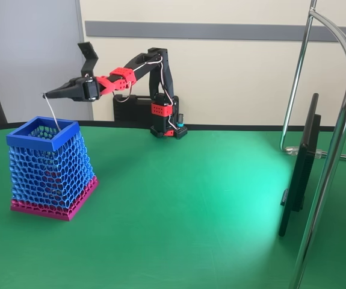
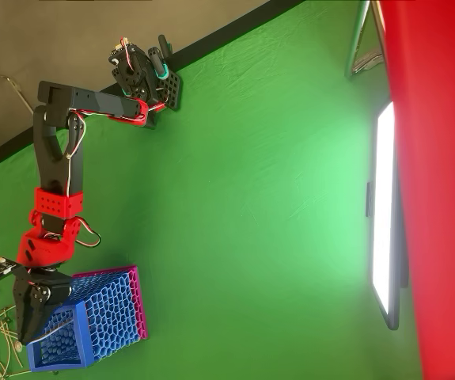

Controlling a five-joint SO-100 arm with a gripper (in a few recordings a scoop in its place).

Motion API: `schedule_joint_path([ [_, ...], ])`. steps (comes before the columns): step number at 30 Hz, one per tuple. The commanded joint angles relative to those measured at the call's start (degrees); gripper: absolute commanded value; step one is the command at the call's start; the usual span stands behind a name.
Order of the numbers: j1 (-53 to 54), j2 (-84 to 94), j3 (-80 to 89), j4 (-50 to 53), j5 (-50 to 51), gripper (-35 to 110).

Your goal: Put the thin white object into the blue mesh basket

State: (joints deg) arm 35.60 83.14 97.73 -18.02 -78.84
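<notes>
At the fixed view's upper left, the gripper (image 1: 47,94) pinches the thin white object (image 1: 52,112), whose lower end seemingly dips inside the blue mesh basket (image 1: 25,141), hidden overhead.

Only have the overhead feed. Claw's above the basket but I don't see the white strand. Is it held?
Observer: Yes. In the fixed view the thin white object hangs slanting from the tip of the shut claw.
Operator: Lower end in the basket yet?
Observer: It looks so: the lower end reaches into the open top of the blue mesh basket, while the claw itself sits clear above the rim.
</notes>
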Motion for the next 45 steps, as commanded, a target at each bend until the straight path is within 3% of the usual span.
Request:
schedule_joint_path([
  [1,-0.18,4.22,1.14,-1.32,2.46,11],
  [22,-8.44,19.78,22.06,-1.32,11.51,18],
  [35,-17.14,42.28,45.7,-1.05,21.71,14],
  [39,-19.78,50.01,52.29,4.31,27.16,11],
  [45,-23.2,60.73,55.63,21.97,37.09,9],
])
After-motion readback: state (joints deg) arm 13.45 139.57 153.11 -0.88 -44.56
